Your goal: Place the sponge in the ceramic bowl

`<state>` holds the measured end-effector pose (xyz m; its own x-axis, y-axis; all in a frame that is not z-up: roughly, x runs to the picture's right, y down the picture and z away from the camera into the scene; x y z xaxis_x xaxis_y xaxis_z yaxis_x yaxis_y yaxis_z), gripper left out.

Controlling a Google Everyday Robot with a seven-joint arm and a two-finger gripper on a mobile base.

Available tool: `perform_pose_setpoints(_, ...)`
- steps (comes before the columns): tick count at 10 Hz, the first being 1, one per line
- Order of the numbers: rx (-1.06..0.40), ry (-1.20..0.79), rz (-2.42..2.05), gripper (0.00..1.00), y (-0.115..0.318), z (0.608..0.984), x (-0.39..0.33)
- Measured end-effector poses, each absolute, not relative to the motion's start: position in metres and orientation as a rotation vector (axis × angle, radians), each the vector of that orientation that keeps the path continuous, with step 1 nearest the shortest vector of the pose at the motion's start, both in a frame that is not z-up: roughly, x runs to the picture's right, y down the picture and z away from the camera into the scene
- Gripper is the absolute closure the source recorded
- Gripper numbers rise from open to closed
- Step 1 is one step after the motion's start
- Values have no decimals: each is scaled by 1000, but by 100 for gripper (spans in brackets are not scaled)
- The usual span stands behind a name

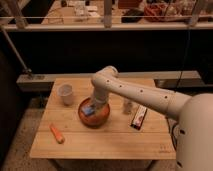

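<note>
The reddish-orange ceramic bowl (95, 116) sits on the wooden table (105, 140), left of centre. The light-blue sponge (89, 110) is inside the bowl, toward its left side. My white arm reaches in from the right and bends down over the bowl. The gripper (96, 106) hangs right above the bowl's inside, next to the sponge. Whether the sponge rests on the bowl's floor or is still held cannot be made out.
A small white cup (65, 93) stands left of the bowl. An orange carrot-like stick (57, 133) lies near the front left edge. A small clear container (128, 106) and a dark flat packet (138, 118) lie right of the bowl. A dark band runs behind the table.
</note>
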<state>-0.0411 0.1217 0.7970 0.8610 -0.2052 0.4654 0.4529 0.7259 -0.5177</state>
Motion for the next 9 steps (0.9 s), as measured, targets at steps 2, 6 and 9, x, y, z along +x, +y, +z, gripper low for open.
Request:
perform_pose_setpoints(2, -667, -401, -375, 59, 121, 799, -43)
perform_pose_setpoints(6, -666, -407, -379, 78, 120, 803, -45)
perform_pose_setpoints(9, -667, -411, -382, 80, 119, 805, -46)
